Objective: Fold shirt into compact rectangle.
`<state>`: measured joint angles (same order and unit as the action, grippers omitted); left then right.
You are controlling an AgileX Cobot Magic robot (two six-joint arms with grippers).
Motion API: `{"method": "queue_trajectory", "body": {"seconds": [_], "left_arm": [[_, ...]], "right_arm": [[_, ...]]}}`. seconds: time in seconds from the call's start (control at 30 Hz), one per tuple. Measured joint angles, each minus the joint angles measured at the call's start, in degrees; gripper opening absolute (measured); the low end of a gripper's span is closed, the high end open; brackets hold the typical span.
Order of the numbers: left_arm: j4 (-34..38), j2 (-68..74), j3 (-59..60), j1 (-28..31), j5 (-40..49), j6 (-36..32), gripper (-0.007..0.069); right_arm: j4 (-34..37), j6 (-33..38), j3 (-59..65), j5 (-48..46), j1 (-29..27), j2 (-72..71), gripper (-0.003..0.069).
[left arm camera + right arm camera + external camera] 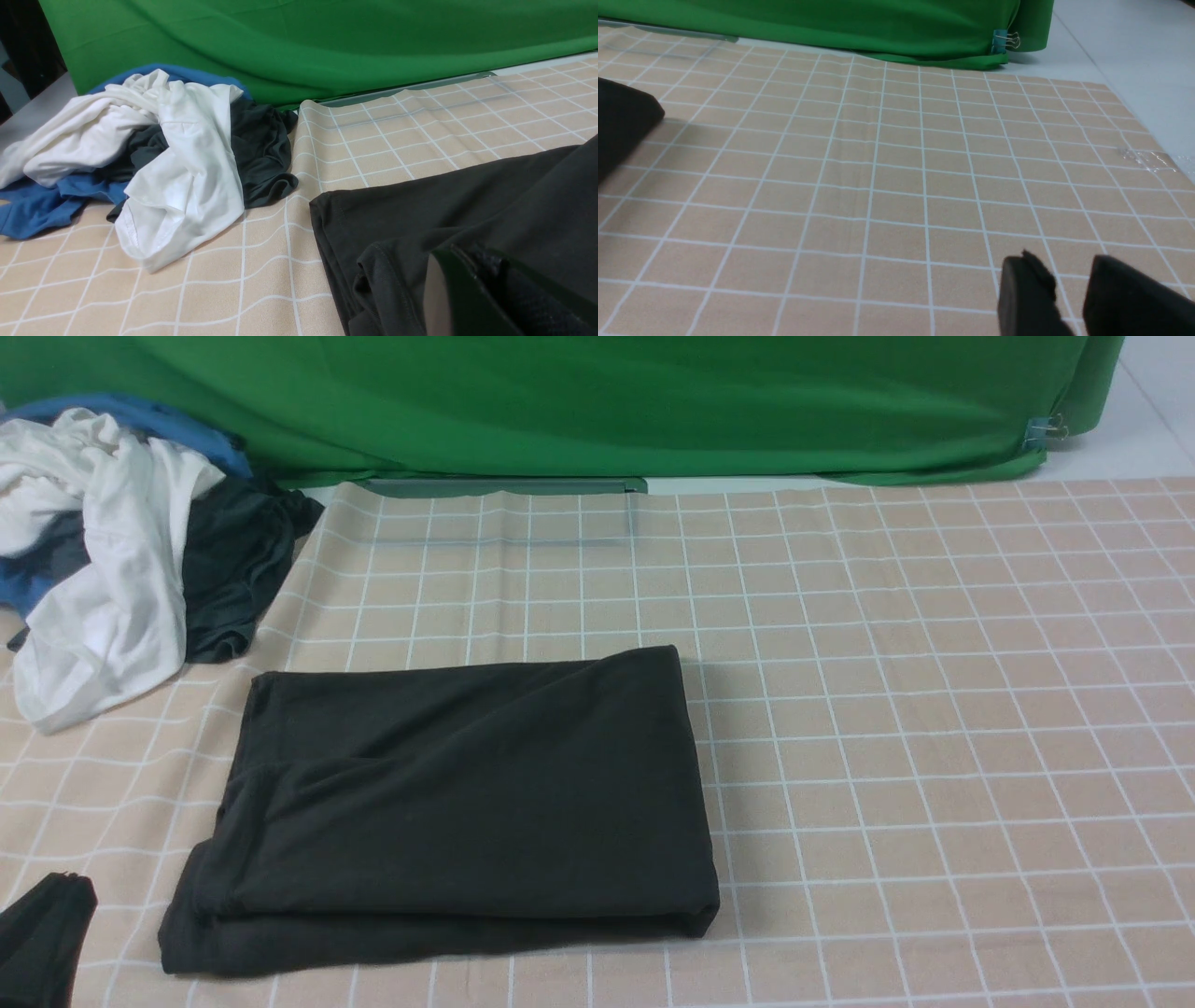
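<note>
The black shirt lies folded into a thick rectangle on the checked cloth, left of centre in the front view. No label or print shows. My left gripper sits at the lower left corner of that view, beside the shirt's near left corner. In the left wrist view its dark fingers are closed together over the shirt, holding nothing. My right gripper is out of the front view. It hovers open over bare cloth, with one shirt corner far off to its side.
A pile of clothes lies at the far left: a white garment, a dark grey one and a blue one. A green backdrop hangs along the far edge. The beige checked cloth stretches to the right.
</note>
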<state>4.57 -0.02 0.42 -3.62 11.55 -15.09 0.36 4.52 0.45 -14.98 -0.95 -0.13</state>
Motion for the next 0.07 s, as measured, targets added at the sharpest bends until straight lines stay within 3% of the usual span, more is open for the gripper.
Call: {"method": "queue_trajectory", "body": {"seconds": [0.07], "left_arm": [[0.00, 0.00, 0.00, 0.00, 0.00, -0.06, 0.0018]], "right_arm": [[0.00, 0.00, 0.00, 0.00, 0.00, 0.00, 0.0237]]}}
